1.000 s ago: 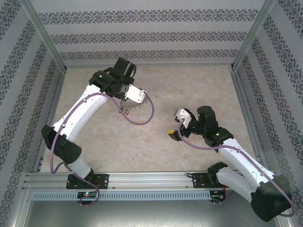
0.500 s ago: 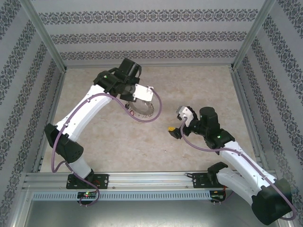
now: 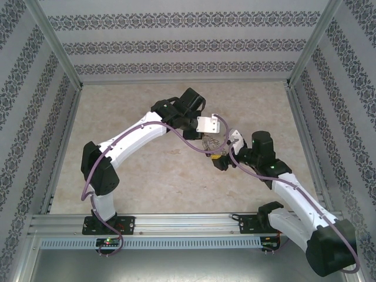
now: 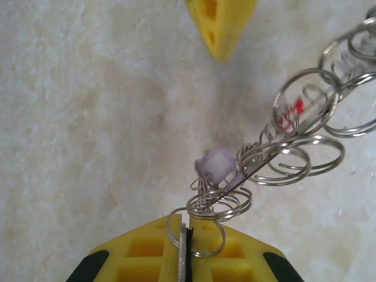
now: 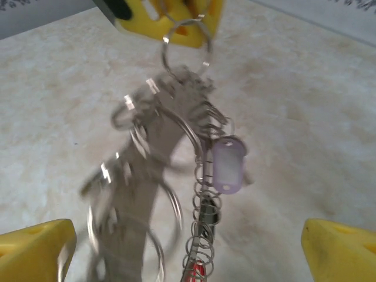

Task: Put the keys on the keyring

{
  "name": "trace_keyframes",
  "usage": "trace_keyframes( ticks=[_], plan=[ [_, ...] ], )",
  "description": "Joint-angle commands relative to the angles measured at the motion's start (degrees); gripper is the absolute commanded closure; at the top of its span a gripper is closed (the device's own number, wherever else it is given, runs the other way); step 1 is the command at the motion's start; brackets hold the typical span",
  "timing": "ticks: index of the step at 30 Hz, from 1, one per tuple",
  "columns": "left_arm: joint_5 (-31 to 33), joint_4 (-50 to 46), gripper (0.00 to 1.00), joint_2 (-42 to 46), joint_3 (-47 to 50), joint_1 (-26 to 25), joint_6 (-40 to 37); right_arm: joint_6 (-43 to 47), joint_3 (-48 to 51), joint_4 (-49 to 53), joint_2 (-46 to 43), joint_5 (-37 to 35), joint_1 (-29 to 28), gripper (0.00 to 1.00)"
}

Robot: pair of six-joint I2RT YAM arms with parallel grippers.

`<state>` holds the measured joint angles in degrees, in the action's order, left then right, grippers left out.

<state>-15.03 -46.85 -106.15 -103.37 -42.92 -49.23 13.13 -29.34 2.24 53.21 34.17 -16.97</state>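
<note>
Keyring (image 5: 176, 135) hangs from the left gripper (image 4: 185, 255), which pinches one small loop (image 4: 197, 232) tight. Just under that gripper, the right gripper (image 5: 188, 247) is spread wide, holding nothing. I think the keyring is light, hard, slippery and swingy; grab its big wire. One keyring, one purple tag (image 5: 226, 164), one red bit (image 4: 296, 108); keys (image 5: 147, 170) too blurry to count.

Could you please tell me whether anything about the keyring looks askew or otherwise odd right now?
Yes. The keyring hangs in the air from the left hand, which pinches just one small loop at its edge, so the whole bundle dangles tilted. A purple tag hangs on it too. It looks blurred, perhaps swinging.
</note>
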Motion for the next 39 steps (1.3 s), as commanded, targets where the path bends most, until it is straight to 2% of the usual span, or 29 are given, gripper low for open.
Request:
trace_keyframes(
  ticks=[1,2,5,6,12,14,16,19,22,26,29,31,34,39],
  plan=[
    [-5.1,7.8,1.0,1.8,2.6,0.3,6.7,-1.2,-0.8,-4.1,4.6,6.2,0.8,0.18],
    [-5.3,9.4,1.0,2.3,4.2,0.3,6.7,0.6,-1.8,-3.6,6.9,7.6,0.7,0.33],
    [-4.7,11.6,1.0,3.9,7.5,0.5,6.4,4.7,-4.8,-4.0,12.7,10.1,0.5,0.69],
    [-4.6,11.5,1.0,4.2,7.9,0.7,6.4,5.7,-5.5,-4.3,13.9,10.0,0.4,0.78],
    [-4.4,11.8,1.0,6.9,12.9,4.3,7.0,13.3,-9.8,-3.7,17.2,2.3,-2.4,0.95],
    [-5.2,14.4,1.0,8.8,16.4,6.1,7.8,16.5,-9.9,-4.7,17.6,-2.1,-3.9,0.97],
    [-5.6,16.3,0.93,10.2,19.3,7.7,8.5,19.8,-10.0,-5.3,18.4,-7.3,-5.5,0.96],
    [-5.9,17.5,0.89,11.8,23.7,9.7,8.9,23.7,-9.4,-7.8,19.7,-14.4,-7.8,0.97],
    [-7.4,19.4,0.73,13.5,28.6,10.9,10.4,28.1,-9.2,-10.0,21.3,-22.0,-10.2,0.97],
    [-10.1,23.9,0.72,16.9,36.4,11.9,14.8,36.3,-9.5,-10.9,24.2,-30.0,-13.6,0.96],
    [-11.5,28.5,0.71,21.0,42.6,12.6,20.0,42.2,-9.1,-11.4,26.0,-33.2,-15.4,0.96],
    [-11.0,31.2,0.71,24.2,46.5,13.0,24.1,47.0,-8.4,-9.8,26.5,-33.1,-16.7,0.92],
    [-8.8,36.7,0.68,30.0,52.8,14.7,32.3,52.2,-5.6,-9.1,26.3,-32.5,-18.7,0.87],
    [-2.8,42.7,0.62,38.6,60.9,19.9,42.7,56.9,-2.1,-7.9,27.6,-37.6,-22.3,0.86]
  ],
)
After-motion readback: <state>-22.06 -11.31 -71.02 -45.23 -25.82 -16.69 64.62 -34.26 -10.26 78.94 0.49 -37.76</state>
